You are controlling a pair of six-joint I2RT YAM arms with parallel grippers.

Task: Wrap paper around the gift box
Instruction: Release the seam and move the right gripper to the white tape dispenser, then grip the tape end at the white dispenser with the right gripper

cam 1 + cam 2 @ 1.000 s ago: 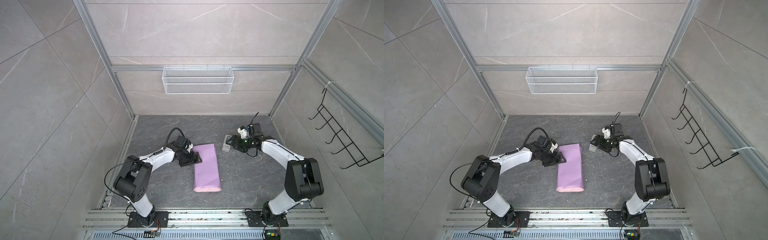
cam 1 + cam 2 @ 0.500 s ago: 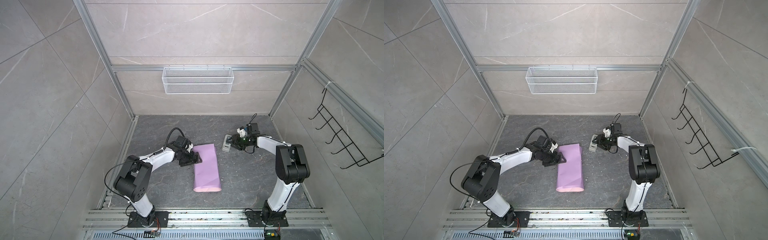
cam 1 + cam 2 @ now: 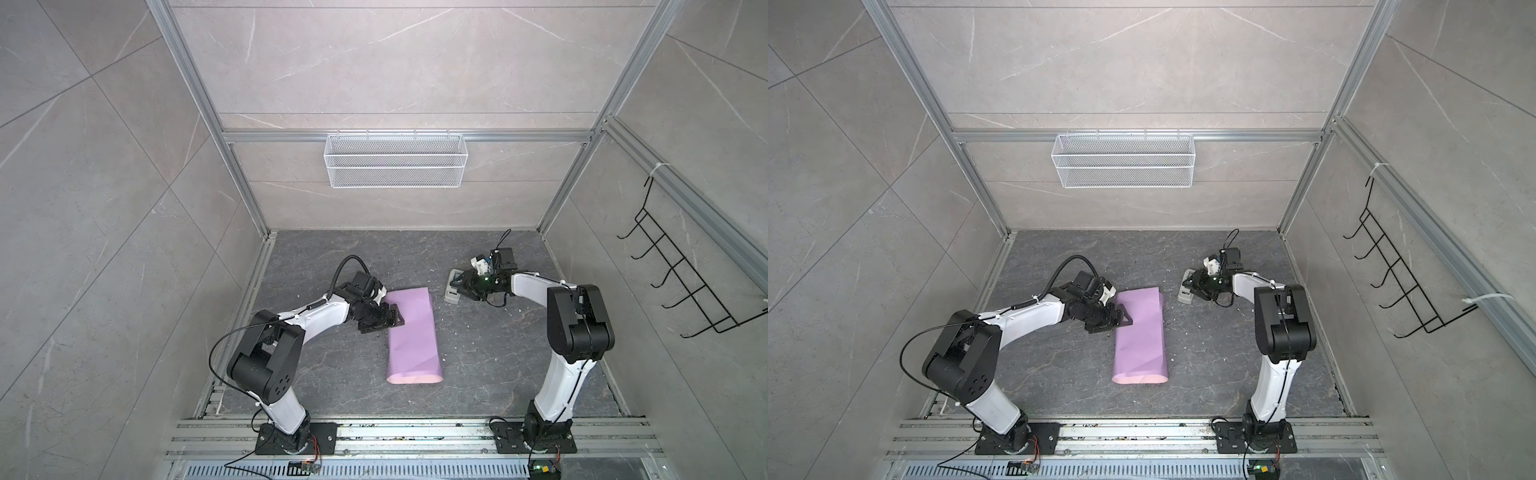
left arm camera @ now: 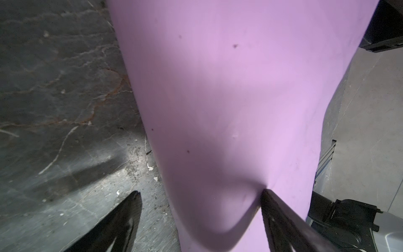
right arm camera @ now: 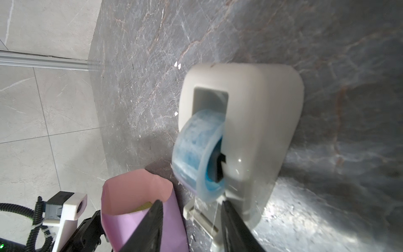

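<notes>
Grey marbled stone forms the table [image 3: 478, 365], seen from above in both top views, with a robot arm at each side.

Near the middle lies the paper [image 3: 411, 332], lilac side out, folded over into a long flattened sleeve that runs from front to back. Its front end is open, showing a pale pink edge. Its far end is open, and the right wrist view shows the pink inner face there. A sliver of olive-yellow just inside that opening is the gift box [image 5: 145, 206], otherwise hidden within the sleeve.

Right of the sleeve's far end, apart from it, stands a small grey-white tape dispenser [image 3: 452, 291] holding a roll of clear bluish tape [image 5: 194, 152].

At the sleeve's left edge, the left pincer [image 4: 200, 192] is spread wide and grasps nothing. One finger [image 4: 281, 218] presses a dent into the top of the paper, while its partner sits above bare table beside the sleeve.

At the dispenser's cutter end, the right pincer [image 5: 193, 201] is partly spread, with one finger on each side of the cutter. A gap shows on one side, so it is not clamped.
</notes>
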